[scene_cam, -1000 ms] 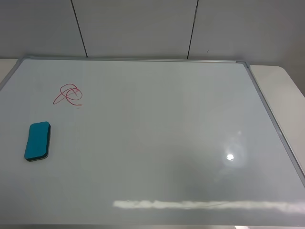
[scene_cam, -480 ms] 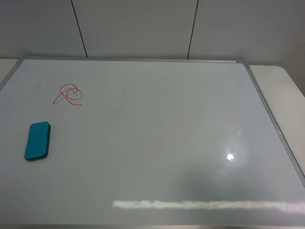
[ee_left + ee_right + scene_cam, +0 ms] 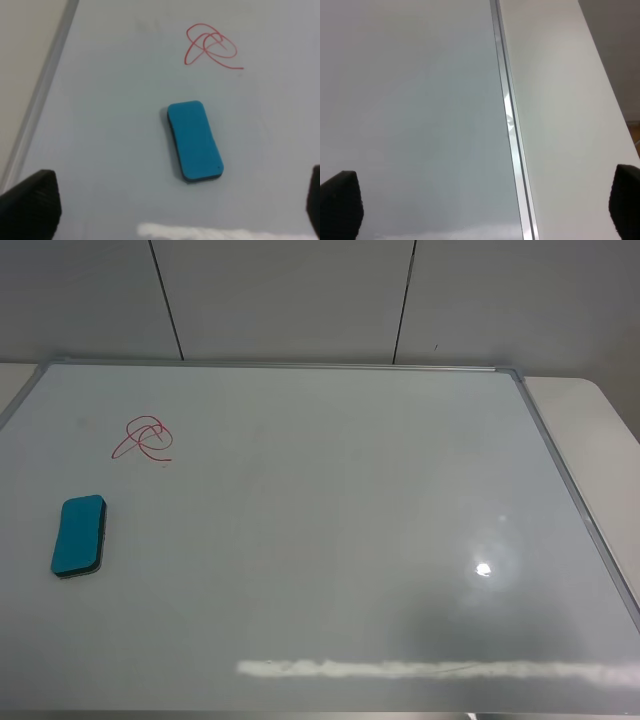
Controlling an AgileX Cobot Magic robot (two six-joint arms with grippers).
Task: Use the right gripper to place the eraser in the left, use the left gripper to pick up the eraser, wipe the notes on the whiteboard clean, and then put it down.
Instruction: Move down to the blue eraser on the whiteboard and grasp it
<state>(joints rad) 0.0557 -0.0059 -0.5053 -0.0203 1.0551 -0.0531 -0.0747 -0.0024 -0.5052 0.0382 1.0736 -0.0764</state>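
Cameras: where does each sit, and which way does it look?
Exterior high: up high, looking down on whiteboard, eraser, notes; no robot part shows.
Left wrist: on the left arm, facing eraser and notes; open left gripper's tips show.
Right wrist: on the right arm, facing the whiteboard's frame and table; open right gripper's tips show.
Shared: first two both see eraser and notes.
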